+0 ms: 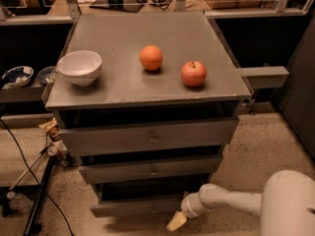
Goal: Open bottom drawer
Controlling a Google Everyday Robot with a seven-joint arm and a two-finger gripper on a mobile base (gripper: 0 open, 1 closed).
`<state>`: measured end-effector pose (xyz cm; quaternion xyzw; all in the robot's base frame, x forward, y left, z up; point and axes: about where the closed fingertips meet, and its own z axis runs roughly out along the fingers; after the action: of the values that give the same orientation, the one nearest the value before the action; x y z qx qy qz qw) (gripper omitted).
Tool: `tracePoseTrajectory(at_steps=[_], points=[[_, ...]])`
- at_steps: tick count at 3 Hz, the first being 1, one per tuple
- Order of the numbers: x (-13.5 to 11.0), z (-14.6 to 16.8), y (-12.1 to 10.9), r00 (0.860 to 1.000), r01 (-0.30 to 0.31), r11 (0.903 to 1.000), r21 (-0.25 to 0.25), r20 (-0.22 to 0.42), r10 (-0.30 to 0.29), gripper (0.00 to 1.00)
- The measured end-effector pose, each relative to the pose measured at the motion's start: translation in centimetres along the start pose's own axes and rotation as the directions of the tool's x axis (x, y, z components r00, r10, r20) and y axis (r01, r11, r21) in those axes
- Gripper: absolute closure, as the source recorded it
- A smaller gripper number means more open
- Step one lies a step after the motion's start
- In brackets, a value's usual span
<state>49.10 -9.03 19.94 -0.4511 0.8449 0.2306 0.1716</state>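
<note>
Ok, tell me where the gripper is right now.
In the camera view the gripper sits low, right of centre, just below the right end of the bottom drawer.

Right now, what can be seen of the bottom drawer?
The bottom drawer is a flat grey, metal-looking front, the slimmest and lowest of three, just above the speckled floor, with a small round knob at its centre. A dark gap lies above it. The gripper hangs by its right end; contact cannot be told.
</note>
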Motion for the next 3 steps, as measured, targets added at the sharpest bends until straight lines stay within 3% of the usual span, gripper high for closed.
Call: tracePoseTrajectory(at_steps=[3], points=[[-0.3,-0.23,0.18,1.0,-0.007,1.0,-0.004,0.004,0.007,0.0]])
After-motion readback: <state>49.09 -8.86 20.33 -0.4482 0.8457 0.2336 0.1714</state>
